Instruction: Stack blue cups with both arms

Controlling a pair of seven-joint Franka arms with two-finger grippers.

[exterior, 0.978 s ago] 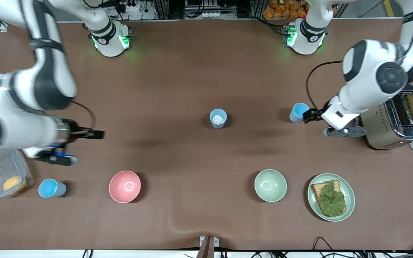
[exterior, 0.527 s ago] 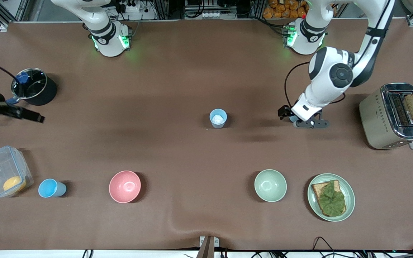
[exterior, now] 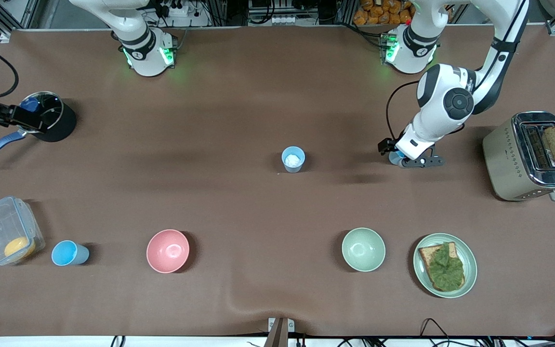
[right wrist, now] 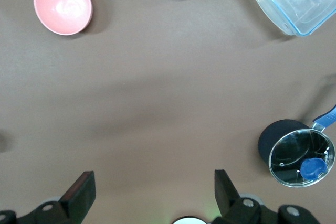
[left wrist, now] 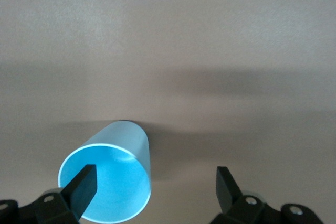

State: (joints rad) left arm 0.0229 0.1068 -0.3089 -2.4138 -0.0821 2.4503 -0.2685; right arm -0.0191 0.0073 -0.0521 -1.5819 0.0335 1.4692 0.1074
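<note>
Holding an orange lump, clear tub [exterior: 7, 231]; both hands spread, left hand [left wrist: 152, 182] astride sky-blue cup [left wrist: 113, 182].

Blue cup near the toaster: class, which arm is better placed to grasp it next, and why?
The left. The left gripper hangs open right over that blue cup, while the right gripper is open high up, off to one side of the pot.

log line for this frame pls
left hand: open, over sky-blue cup near toaster | right hand: open, by pot | stack: not begun
</note>
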